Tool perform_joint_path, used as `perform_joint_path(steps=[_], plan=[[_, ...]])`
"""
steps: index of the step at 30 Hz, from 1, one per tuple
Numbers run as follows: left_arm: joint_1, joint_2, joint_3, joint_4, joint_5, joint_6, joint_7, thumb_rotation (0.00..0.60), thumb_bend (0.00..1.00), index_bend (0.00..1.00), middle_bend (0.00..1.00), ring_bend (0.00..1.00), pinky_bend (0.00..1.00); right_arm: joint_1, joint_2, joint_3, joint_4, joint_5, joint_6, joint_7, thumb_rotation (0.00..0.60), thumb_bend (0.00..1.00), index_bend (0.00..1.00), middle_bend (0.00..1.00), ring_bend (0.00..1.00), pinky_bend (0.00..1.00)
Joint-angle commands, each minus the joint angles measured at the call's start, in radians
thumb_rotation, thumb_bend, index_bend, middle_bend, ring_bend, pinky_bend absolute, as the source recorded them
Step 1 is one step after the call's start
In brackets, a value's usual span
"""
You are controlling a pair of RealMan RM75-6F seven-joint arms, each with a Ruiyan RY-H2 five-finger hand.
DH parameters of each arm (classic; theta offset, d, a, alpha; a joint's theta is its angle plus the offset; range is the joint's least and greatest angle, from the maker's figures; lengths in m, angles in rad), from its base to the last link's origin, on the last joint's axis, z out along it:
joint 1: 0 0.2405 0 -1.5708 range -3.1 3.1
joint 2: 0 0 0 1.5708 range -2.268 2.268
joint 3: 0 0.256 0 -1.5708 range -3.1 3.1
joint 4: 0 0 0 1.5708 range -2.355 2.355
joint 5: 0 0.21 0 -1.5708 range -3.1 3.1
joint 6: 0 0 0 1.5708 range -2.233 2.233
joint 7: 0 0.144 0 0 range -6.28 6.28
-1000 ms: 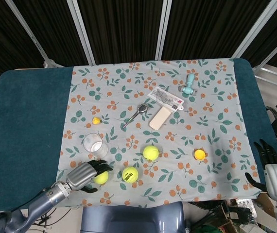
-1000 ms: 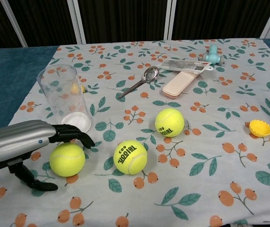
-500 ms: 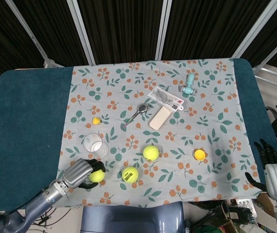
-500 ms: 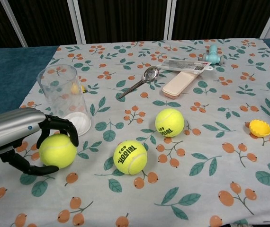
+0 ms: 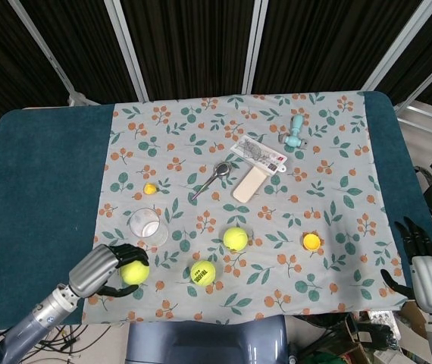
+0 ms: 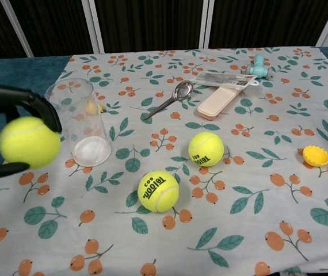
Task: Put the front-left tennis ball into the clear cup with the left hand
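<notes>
My left hand grips a yellow tennis ball and holds it lifted off the cloth, in front of and to the left of the clear cup. The cup stands upright on the floral cloth. In the chest view only the dark fingers of that hand show, wrapped over the ball. My right hand hangs off the table's right front corner, fingers spread, holding nothing.
Two more tennis balls lie on the cloth in front. A small orange cap lies right, a small yellow piece behind the cup. Further back lie a spoon, a pink case, a card and a teal toy.
My left hand closed around the front-left ball, then lifted it off the cloth and drew it left and up. The cup, the other balls and my right hand stayed put.
</notes>
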Motion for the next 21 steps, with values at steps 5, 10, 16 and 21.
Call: perform_joint_path(steps=[5, 10, 16, 21], plan=[[0.021, 0.077, -0.057, -0.068, -0.002, 0.121, -0.07, 0.6, 0.45, 0.46, 0.52, 0.43, 0.62, 0.0, -0.001, 0.0, 0.0, 0.001, 0.0, -0.006, 0.6, 0.17, 0.0, 0.0, 0.07, 0.24], [0.0, 0.115, -0.131, -0.059, -0.043, 0.134, -0.058, 0.6, 0.44, 0.45, 0.52, 0.43, 0.62, 0.0, -0.002, 0.0, -0.001, 0.003, -0.003, -0.006, 0.6, 0.17, 0.0, 0.0, 0.07, 0.24], [-0.096, 0.158, -0.191, -0.052, -0.117, -0.032, -0.055, 0.6, 0.44, 0.45, 0.51, 0.43, 0.62, 0.002, -0.003, 0.002, -0.002, 0.006, -0.005, -0.009, 0.6, 0.17, 0.0, 0.0, 0.07, 0.24], [-0.15, 0.137, -0.218, -0.039, -0.193, -0.161, -0.051, 0.6, 0.44, 0.44, 0.5, 0.41, 0.61, 0.002, -0.003, 0.002, -0.003, 0.009, -0.007, -0.01, 0.6, 0.17, 0.0, 0.0, 0.07, 0.24]])
